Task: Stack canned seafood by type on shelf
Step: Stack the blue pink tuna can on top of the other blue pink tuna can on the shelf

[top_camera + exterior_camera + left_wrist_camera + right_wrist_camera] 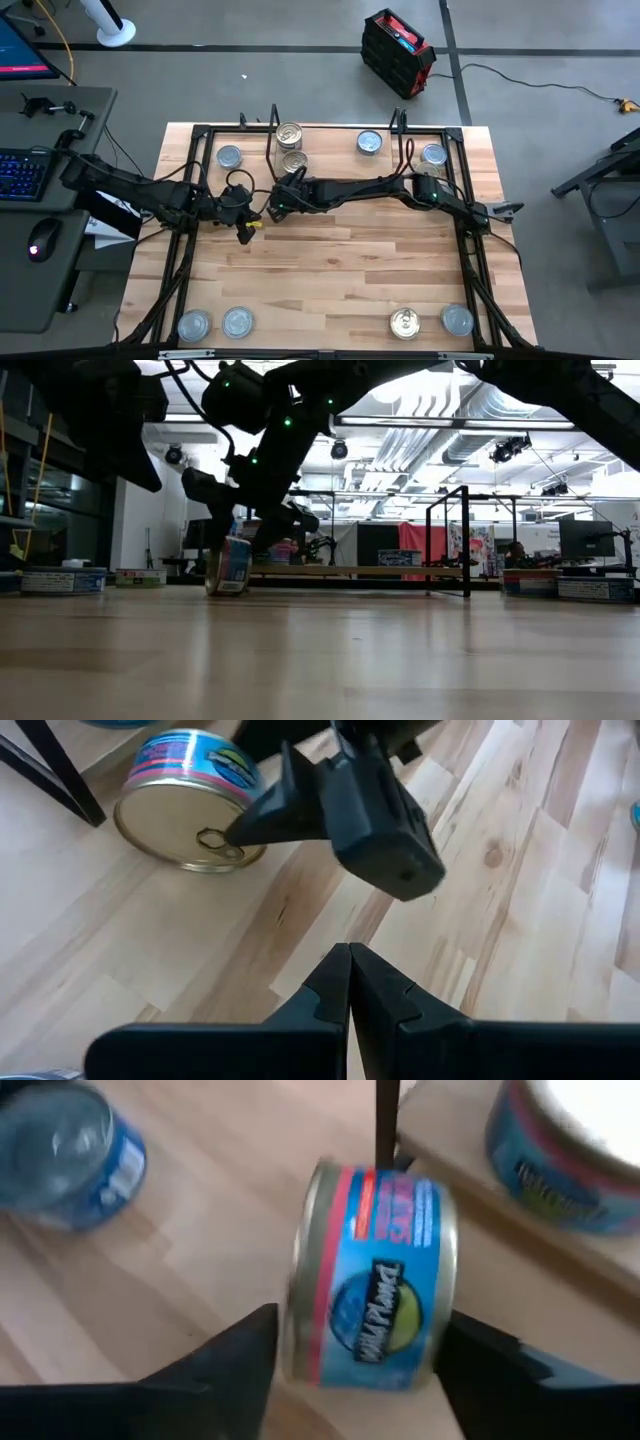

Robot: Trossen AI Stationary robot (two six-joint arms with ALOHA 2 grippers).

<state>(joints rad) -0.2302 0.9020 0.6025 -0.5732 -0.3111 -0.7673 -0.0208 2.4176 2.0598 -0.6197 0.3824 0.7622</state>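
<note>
**Observer:** Where is your right gripper (pixel 355 1350) sitting at this moment?

**Me:** I am reaching it across the middle of the light wooden tabletop (pixel 340 265), beside the near edge of the low shelf of pale board with thin black wire uprights (pixel 272 140). A small flat round tin with a gold rim and a blue-and-red label (pixel 368 1275) is standing on its edge between my two dark fingers (pixel 225 1355).

**Observer:** Are you grasping it?

**Me:** My fingers are flanking the tin's two flat faces, one on each side, very close. Whether they are pressing on it or just short of touching, I cannot tell.

**Observer:** And the tin itself?

**Me:** It is resting on the table on its rim, tilted rather than flat, just in front of the shelf's black upright. In the low view it is showing upright on the boards below my arm.

**Observer:** Your left gripper (pixel 350 960)?

**Me:** I am holding it clenched, fingertips pressed together with nothing between them, hovering over bare wood near the right one.

**Observer:** Other tins?

**Me:** Two gold-lidded ones (pixel 290 135) are sitting on the shelf; silver-blue ones (pixel 229 156) are lying along the table's far and near edges.
</note>
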